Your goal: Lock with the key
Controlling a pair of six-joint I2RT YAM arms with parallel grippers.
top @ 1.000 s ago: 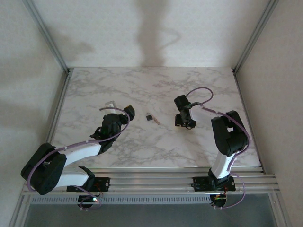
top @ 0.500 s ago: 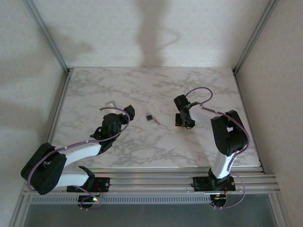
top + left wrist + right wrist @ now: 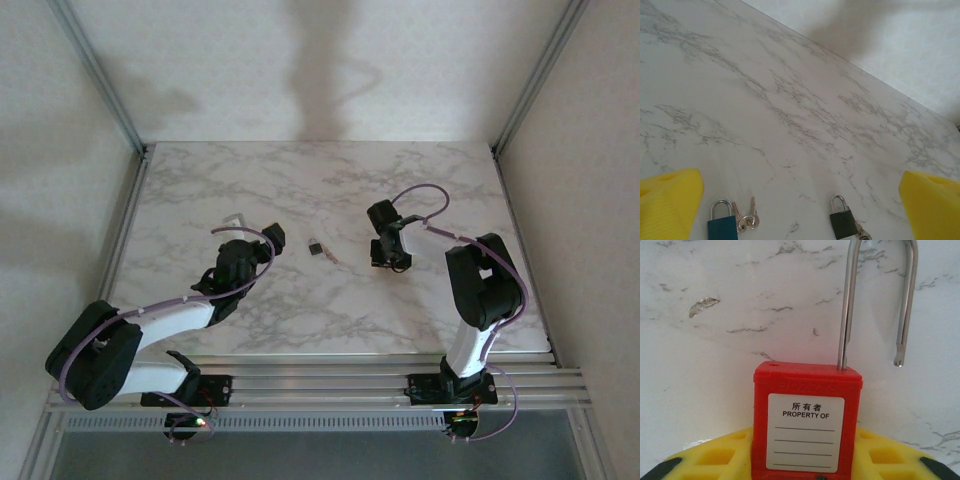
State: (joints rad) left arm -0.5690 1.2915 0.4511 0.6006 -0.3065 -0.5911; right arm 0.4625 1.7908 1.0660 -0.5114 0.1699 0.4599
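Bare marble table [image 3: 790,100] ahead of left gripper [image 3: 800,205]; blue padlock [image 3: 722,227], keys [image 3: 747,220], black padlock [image 3: 842,223] near, between its wide-set fingers [image 3: 667,202].

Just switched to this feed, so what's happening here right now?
The right gripper has the body of a red padlock between its jaws, its shackle open; whether the grip is firm is unclear. The left gripper hovers wide open over a blue padlock with keys and a dark padlock on the marble table. The red one is not yet locked.
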